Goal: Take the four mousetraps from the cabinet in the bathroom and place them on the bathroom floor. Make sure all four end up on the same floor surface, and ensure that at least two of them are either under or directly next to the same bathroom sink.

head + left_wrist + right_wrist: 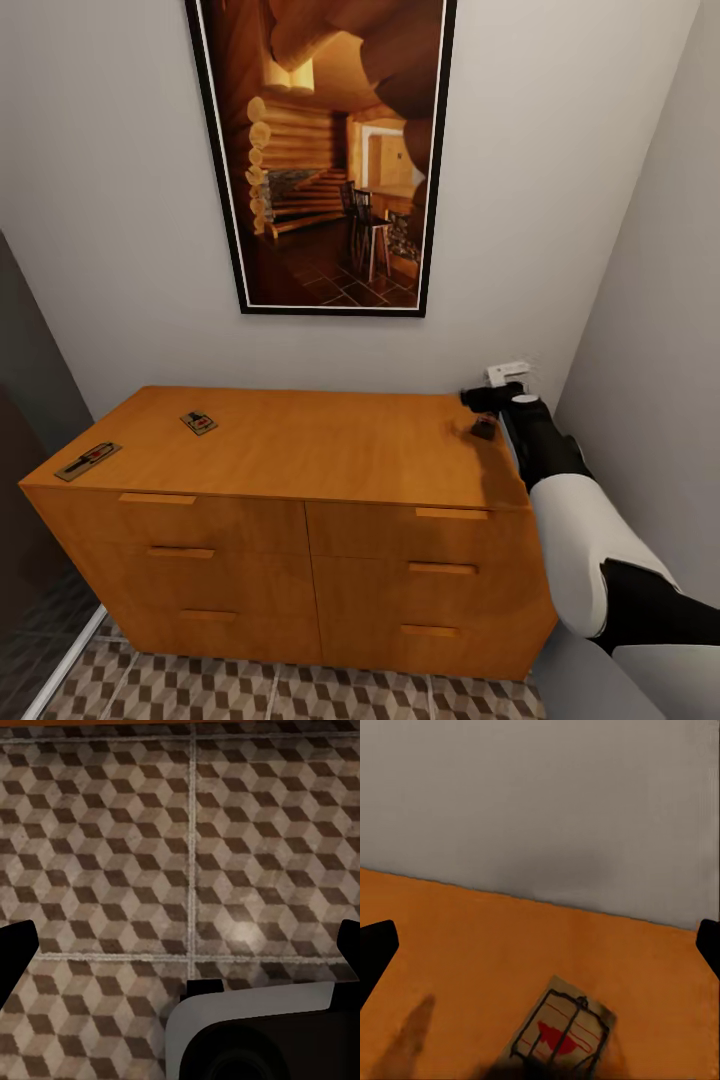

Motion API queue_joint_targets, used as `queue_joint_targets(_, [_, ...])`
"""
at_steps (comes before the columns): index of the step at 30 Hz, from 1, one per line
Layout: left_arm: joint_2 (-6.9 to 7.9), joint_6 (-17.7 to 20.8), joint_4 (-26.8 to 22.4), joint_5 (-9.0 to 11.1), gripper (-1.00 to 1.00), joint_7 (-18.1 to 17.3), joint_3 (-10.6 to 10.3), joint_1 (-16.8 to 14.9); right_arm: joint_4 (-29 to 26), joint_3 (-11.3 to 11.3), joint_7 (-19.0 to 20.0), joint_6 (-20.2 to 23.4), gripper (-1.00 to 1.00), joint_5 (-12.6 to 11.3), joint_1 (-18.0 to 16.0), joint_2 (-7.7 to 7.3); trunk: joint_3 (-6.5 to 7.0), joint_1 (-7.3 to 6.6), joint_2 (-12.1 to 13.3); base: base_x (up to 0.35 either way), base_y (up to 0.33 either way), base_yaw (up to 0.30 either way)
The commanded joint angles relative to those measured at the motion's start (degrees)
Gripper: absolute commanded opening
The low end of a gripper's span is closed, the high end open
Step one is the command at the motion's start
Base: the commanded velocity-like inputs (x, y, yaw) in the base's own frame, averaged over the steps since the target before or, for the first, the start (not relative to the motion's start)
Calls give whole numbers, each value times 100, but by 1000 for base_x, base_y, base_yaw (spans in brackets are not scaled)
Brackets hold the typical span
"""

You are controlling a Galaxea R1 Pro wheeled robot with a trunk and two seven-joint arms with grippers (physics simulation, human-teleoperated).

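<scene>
- The right gripper [487, 412] hangs over the far right corner of the cabinet [300, 455], fingers spread wide with nothing between them; the left gripper [184, 945] is likewise spread and empty, looking down at the bathroom floor [112, 832]
- A mousetrap [561, 1033] lies flat on the cabinet top just below the right gripper: a pale brown board with dark wire frame and a red mark, lying at a slant to the back wall [540, 802]
- Risk: the board is thin and flat, so the fingers may slide over it or push it toward the wall instead of getting under its edges; I judge a careful, square descent is needed
- Risk: a grip on the wire parts rather than the board could let it tilt and fall behind or beside the cabinet
- Two more mousetraps sit well apart at the left: one [198, 422] further back, one [87, 461] at the left edge, where a nudge could tip it off
- A fourth I cannot see
</scene>
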Motion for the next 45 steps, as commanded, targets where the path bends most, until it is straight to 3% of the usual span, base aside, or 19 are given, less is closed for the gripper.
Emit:
queue_joint_targets(1, [3,-31,21,-43,100,-17,52,-9,17,-43,-94,-41,100,20,-5,11,-6,0,-3,0,0,0])
queue_joint_targets(2, [3,-31,19,-43,100,-17,52,-9,42,-47,-216,-84,100,-30,-5,13,-6,0,-3,0,0,0])
queue_joint_targets(4, [2,-31,13,-43,100,-17,55,-13,114,-62,-616,-193,100,-380,-5,16,-6,0,-3,0,0,0])
queue_joint_targets(11, [-4,-31,5,-43,100,-17,60,-17,155,-60,-1249,-249,100,-1004,-5,20,-6,0,-3,0,0,0])
queue_joint_targets(15, [-5,-31,4,-43,100,-17,61,-17,164,-36,-1926,-258,100,-1179,-5,100,-6,0,-3,0,0,0])
queue_joint_targets(17, [-9,-31,-1,-40,100,-17,61,-18,159,-20,-2557,-254,100,-1223,-5,248,-6,0,-3,0,0,0])
queue_joint_targets(21, [-17,-31,-51,-38,100,-17,61,-18,141,32,-3408,-126,100,-1254,-5,406,-6,0,-3,0,0,0])
queue_joint_targets(23, [-16,-31,-80,-40,100,-17,61,-18,91,56,-3603,94,100,-1265,-12,467,-6,0,-3,0,0,0])
queue_joint_targets(24, [-15,-31,-86,-40,100,-17,61,-18,60,60,-3645,196,100,-1267,-14,488,-6,0,-3,0,0,0])
queue_joint_targets(26, [-11,-31,-106,-43,100,-17,55,-18,-256,70,-3754,1002,100,-1301,-20,570,-6,0,-3,0,0,0])
queue_joint_targets(31, [-7,-31,-110,-43,100,-23,53,-18,-705,62,-3787,1749,100,-1495,-36,591,-6,0,-3,0,0,0])
queue_joint_targets(33, [-12,-31,-111,-40,100,-28,53,-18,-1179,61,-3803,2529,100,-1679,-102,597,-6,0,-3,0,0,0])
queue_joint_targets(39, [-13,-31,-111,-41,100,-32,53,-18,-1412,61,-3790,3368,100,-1768,-243,597,-6,0,-3,0,0,0])
queue_joint_targets(45, [-11,-31,-111,-41,100,-34,50,-18,-1476,57,-3795,3686,100,-1879,-452,581,-6,0,-3,0,0,0])
